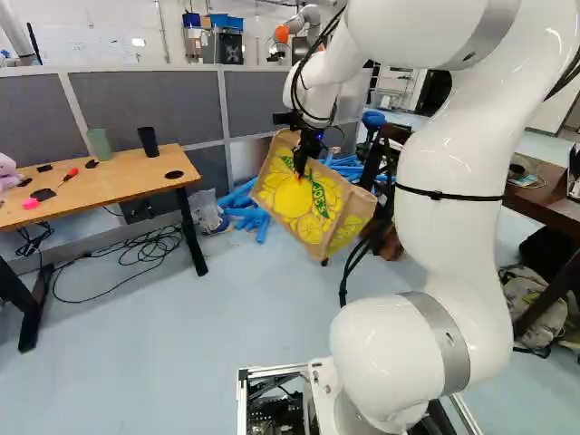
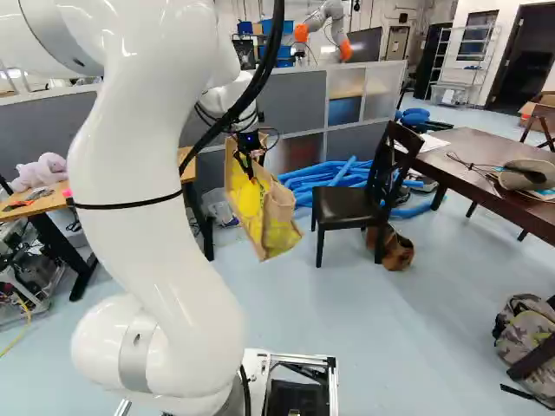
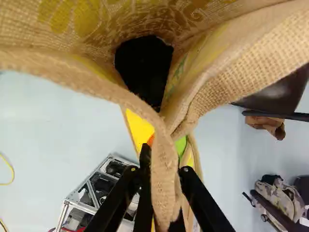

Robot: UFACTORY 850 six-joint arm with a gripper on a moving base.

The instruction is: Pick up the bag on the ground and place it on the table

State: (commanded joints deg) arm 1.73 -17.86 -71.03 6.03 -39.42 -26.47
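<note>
In the left base view my gripper is at the upper edge of a tan burlap bag with yellow lemon print, which hangs tilted in the air above the floor. The wrist view shows the gripper shut on a fold of the bag's rim, one black finger on either side. The bag's mouth gapes ahead of the fingers, dark inside. A wooden table stands left of the bag in the left base view, apart from it.
On the table are a green cup, a black cup and a pink plush toy. A black chair, blue tubes and a dark table stand to the right. Another robot is behind the partition.
</note>
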